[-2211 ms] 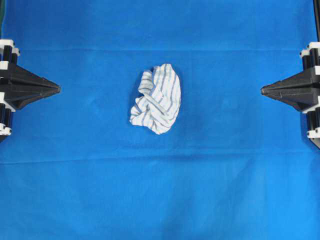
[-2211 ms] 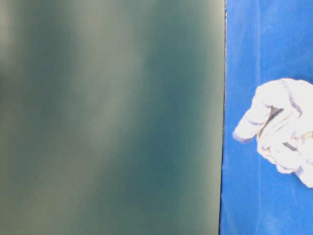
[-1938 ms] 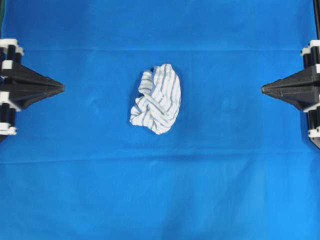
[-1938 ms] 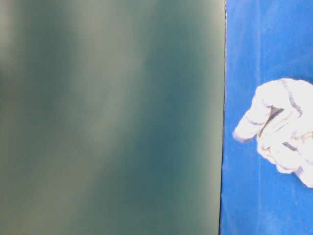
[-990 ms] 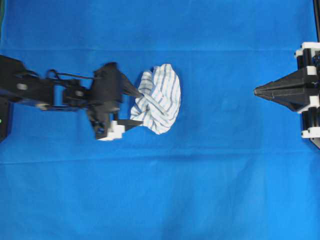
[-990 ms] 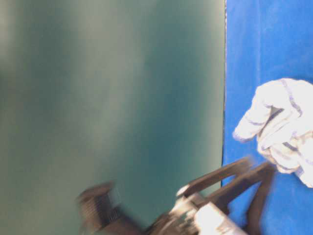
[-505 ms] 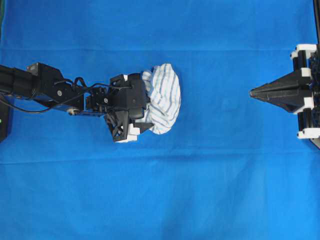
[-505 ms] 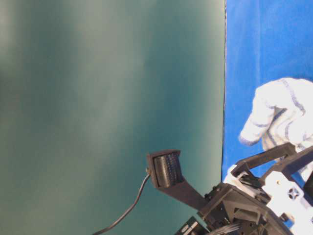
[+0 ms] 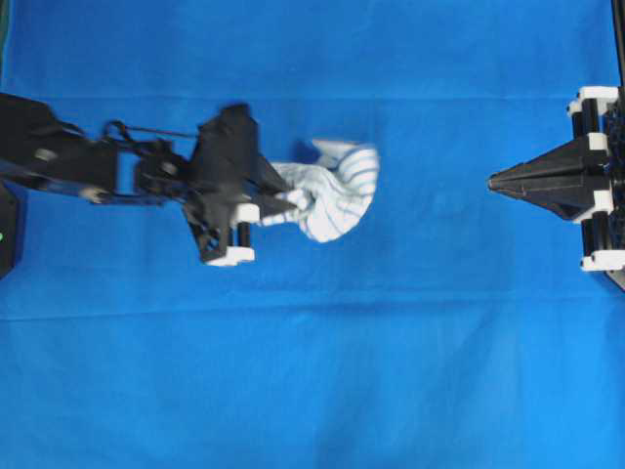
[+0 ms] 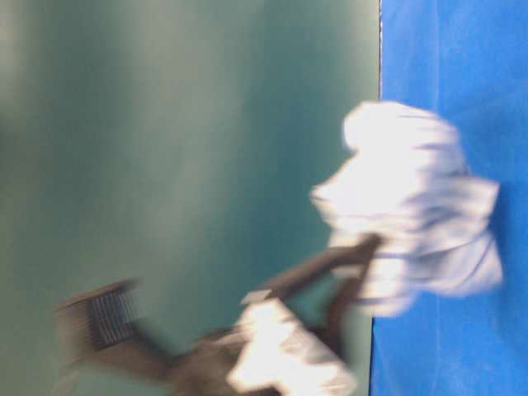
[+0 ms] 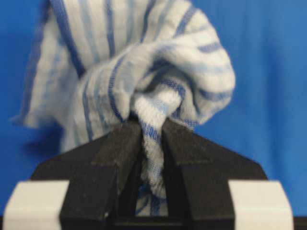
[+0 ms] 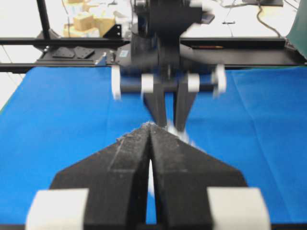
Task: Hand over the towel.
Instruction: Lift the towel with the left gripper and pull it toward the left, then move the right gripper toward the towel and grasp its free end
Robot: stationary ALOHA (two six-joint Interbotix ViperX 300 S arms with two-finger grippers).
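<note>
We find the black left gripper [image 9: 283, 200] left of centre, pinching a fold of the small crumpled white towel with thin blue-grey stripes [image 9: 337, 200], which bunches just right of its fingertips above the blue-covered table [image 9: 312, 391]. At the far right, the right gripper [image 9: 496, 180] sits pressed together, well apart.
</note>
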